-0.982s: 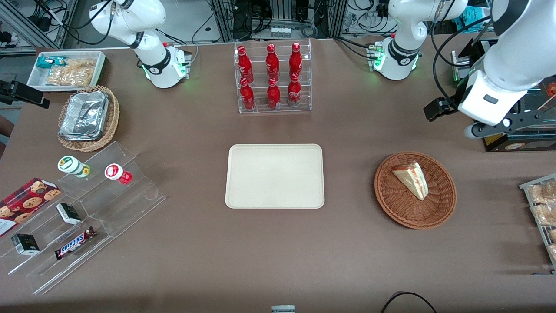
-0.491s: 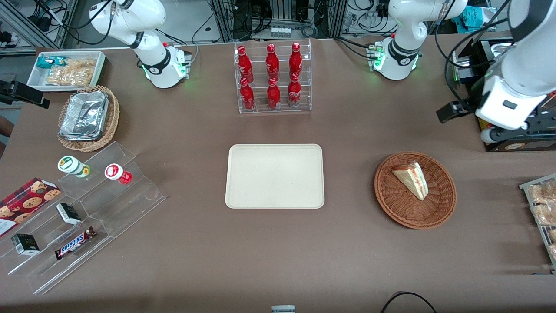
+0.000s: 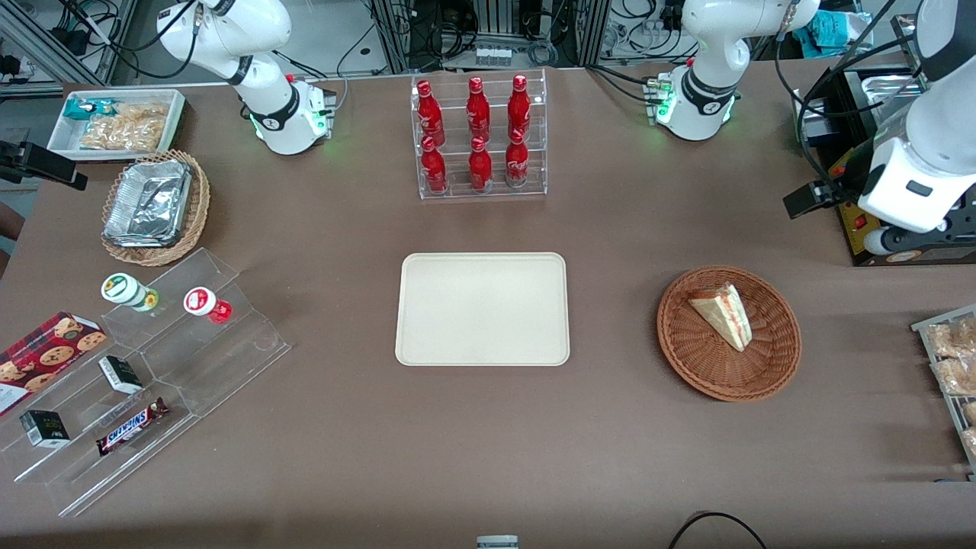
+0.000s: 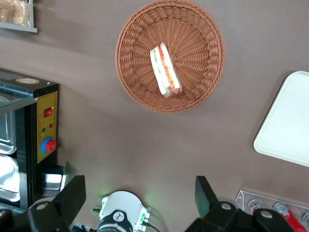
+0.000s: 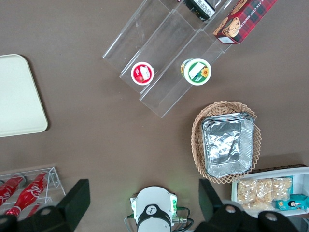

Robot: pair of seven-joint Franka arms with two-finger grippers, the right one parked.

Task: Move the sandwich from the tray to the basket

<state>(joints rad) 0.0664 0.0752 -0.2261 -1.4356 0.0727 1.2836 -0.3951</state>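
Note:
High over the black oven, my gripper (image 3: 812,200) is farther from the front camera than the round brown basket (image 3: 675,343). The left wrist view shows the gripper (image 4: 140,193) open, nothing between its fingers. One wrapped sandwich (image 3: 724,314) lies inside the basket, away from the gripper; the left wrist view shows this sandwich (image 4: 166,71) and the basket (image 4: 219,48) too. A flat white tray (image 3: 482,309) lies beside the basket, toward the parked arm's end. A grey-rimmed tray (image 3: 920,328) holding several wrapped packs stands at the working arm's end, cut off by the view's edge.
The black oven (image 4: 46,128) has a yellow panel with a red knob. Farther from the front camera than the white tray, a clear rack (image 3: 482,197) holds red bottles. A clear stepped shelf (image 3: 191,358) and a wicker basket (image 3: 200,206) with a foil tray stand toward the parked arm's end.
My gripper has moved farther toward the working arm's end of the table, away from the brown basket. The sandwich, basket and trays have stayed where they were.

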